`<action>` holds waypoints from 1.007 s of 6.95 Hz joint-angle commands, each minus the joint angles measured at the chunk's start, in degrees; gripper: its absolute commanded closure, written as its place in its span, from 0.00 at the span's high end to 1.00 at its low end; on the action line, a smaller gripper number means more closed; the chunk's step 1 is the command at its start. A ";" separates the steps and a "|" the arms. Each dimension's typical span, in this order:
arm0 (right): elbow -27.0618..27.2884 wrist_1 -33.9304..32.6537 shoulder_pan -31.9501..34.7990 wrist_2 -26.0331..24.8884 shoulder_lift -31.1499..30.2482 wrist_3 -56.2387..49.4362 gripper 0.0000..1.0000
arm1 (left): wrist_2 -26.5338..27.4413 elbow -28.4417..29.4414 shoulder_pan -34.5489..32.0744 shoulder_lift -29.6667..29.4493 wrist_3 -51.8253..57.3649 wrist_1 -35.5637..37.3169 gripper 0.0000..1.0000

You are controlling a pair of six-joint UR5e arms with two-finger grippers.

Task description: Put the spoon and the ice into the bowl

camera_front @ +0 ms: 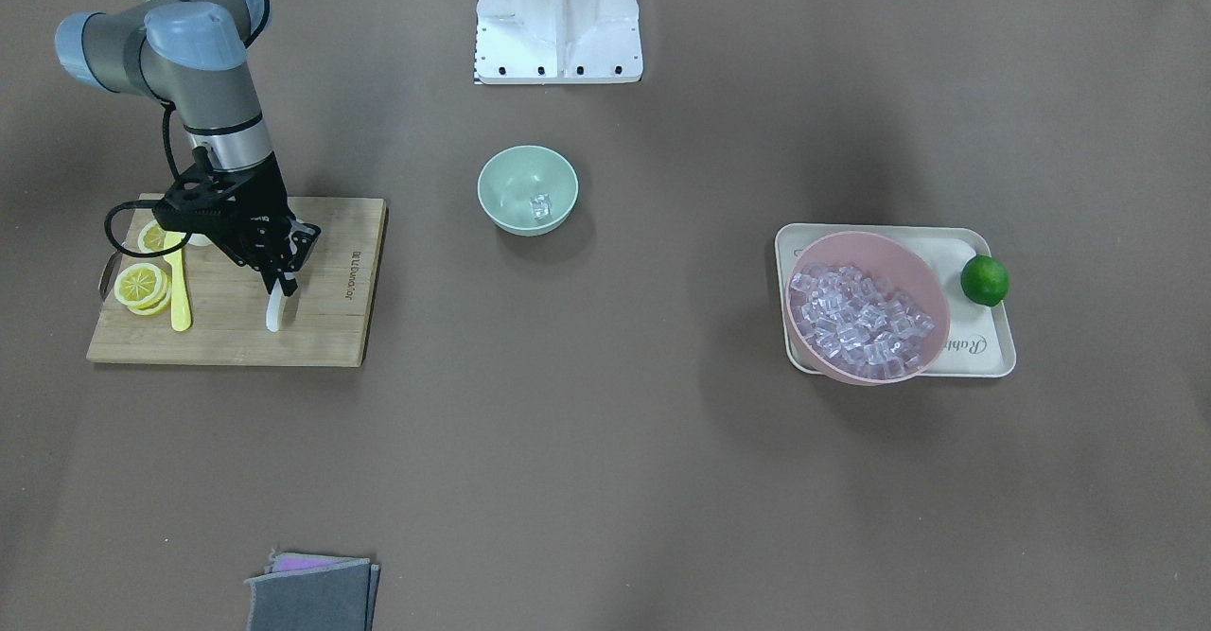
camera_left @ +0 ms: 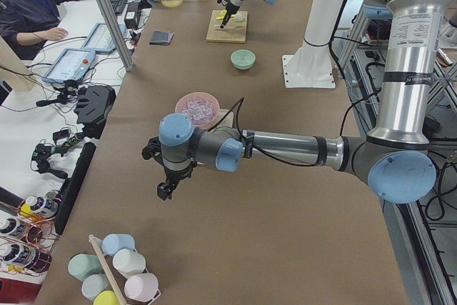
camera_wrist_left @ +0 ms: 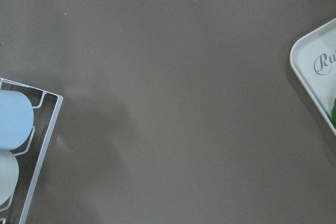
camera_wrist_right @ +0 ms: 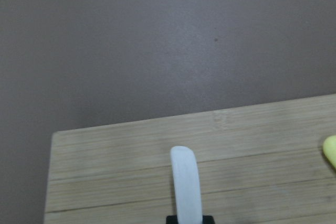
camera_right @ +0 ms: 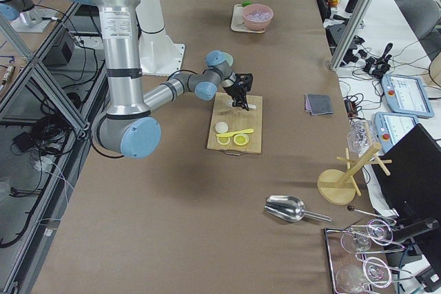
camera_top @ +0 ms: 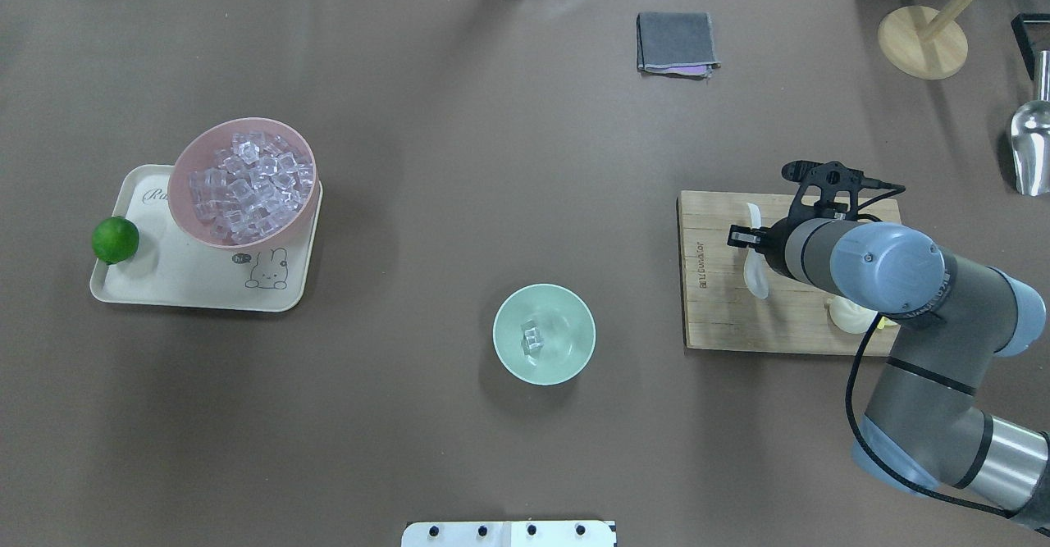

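Observation:
The white spoon (camera_front: pixel 274 312) lies over the wooden cutting board (camera_front: pixel 322 328), its handle pointing away in the right wrist view (camera_wrist_right: pixel 186 182). My right gripper (camera_front: pixel 282 283) is shut on the spoon (camera_top: pixel 756 272) near its middle. The mint-green bowl (camera_front: pixel 501 177) stands mid-table with one ice cube (camera_front: pixel 540 205) inside; from overhead the bowl (camera_top: pixel 568 316) and its ice cube (camera_top: pixel 532 336) show too. My left gripper (camera_left: pixel 166 189) hangs over bare table beyond the tray, and I cannot tell whether it is open or shut.
A pink bowl (camera_top: pixel 197 235) heaped with ice cubes sits on a cream tray (camera_top: pixel 164 276) beside a lime (camera_top: pixel 115 239). Lemon slices (camera_front: pixel 142 286) and a yellow knife (camera_front: pixel 178 290) share the board. A folded grey cloth (camera_top: pixel 674 41) lies at the front edge. The robot base (camera_front: pixel 558 16) is behind the bowl.

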 commanded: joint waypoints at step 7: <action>3.32 -34.91 -18.98 -13.99 25.69 26.52 0.00 | -0.10 -0.39 0.00 0.06 0.17 -0.01 0.98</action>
